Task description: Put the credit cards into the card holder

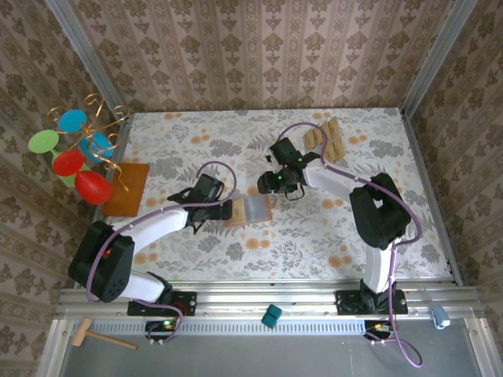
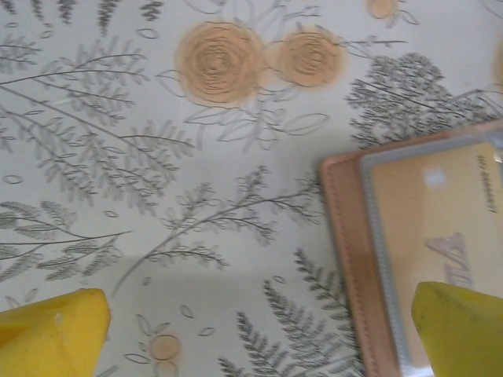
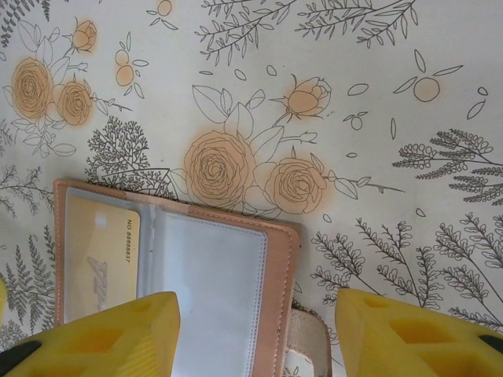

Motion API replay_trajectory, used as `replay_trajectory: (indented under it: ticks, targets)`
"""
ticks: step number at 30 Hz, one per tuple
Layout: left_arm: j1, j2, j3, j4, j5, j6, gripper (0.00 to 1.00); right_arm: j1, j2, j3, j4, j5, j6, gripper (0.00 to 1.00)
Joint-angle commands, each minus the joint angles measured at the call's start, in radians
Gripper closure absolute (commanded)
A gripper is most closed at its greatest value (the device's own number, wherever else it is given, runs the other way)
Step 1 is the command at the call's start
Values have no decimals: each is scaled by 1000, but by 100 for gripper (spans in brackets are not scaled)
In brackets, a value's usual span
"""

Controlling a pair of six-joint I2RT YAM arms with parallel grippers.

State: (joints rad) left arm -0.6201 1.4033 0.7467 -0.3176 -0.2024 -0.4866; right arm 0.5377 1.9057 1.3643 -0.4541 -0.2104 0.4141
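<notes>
Left end effector hangs low over the desk with its yellow fingers spread fully and nothing between them. One finger lies over the edge of the card holder, above the half that carries a card; it does not press down. The arm is still moving over the wallet, not holding it down.

Right end effector is released too. Its fingers stand well apart above the near edge of the holder and grip nothing. That spacing over the open wallet suits an arm that is done with one card.

The holder lies opened flat between the two arms, lining up. One tan card sits in the clear pocket on the side toward the left arm, and the neighbouring pocket looks empty. The other credit cards lie loose in a small cluster at the far right of the desk, well apart from the holder and within the right arm's side. The job seems at least partly done.
</notes>
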Motion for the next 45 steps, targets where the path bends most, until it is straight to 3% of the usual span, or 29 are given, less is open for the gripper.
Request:
replay_trajectory:
  ticks: [1, 11, 15, 45]
  targets:
    - [-36, 7, 43, -15, 2, -44, 0, -1, -16, 2, -27, -45, -12, 45]
    - [-108, 90, 82, 10, -13, -77, 0, 19, 39, 9, 16, -106, 28, 64]
    - [-124, 94, 70, 25, -19, -87, 0, 39, 65, 13, 23, -105, 32, 67]
    - [-186, 115, 16, 129, -28, -86, 0, 96, 154, 25, 58, -104, 75, 69]
